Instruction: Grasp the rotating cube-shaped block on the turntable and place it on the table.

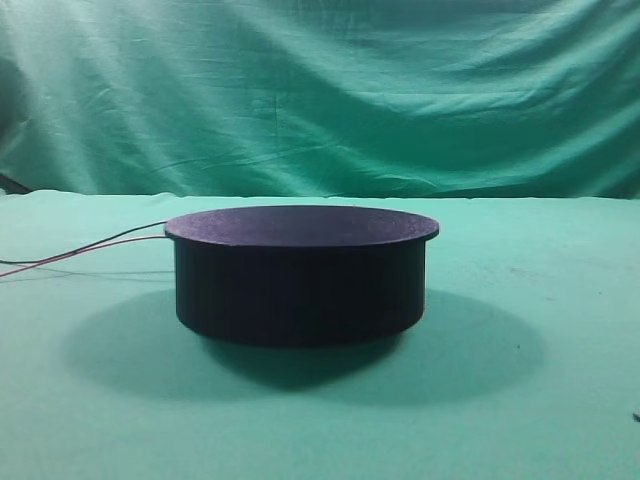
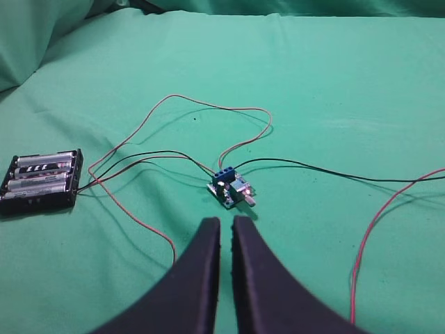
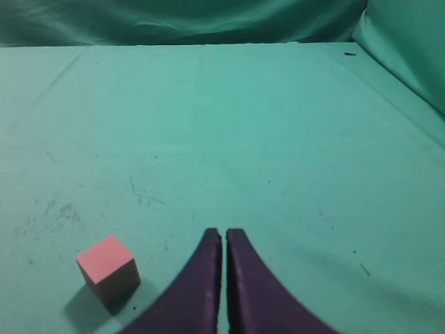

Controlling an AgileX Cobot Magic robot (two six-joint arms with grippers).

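The black turntable (image 1: 300, 275) stands in the middle of the green table (image 1: 520, 420) in the exterior high view, its top bare; thin red and black wires (image 1: 80, 250) run off to the left. The salmon-pink cube-shaped block (image 3: 108, 268) rests on the green cloth in the right wrist view, left of my right gripper (image 3: 224, 234), apart from it. The right gripper is shut and empty. My left gripper (image 2: 226, 221) is shut and empty, above the cloth. Neither gripper shows in the exterior high view.
In the left wrist view a small blue circuit board (image 2: 231, 189) lies just beyond the left gripper, wired to a black battery holder (image 2: 42, 181) at the left. Red and black wires (image 2: 361, 257) loop over the cloth. The wrinkled green backdrop (image 1: 320, 90) hangs behind.
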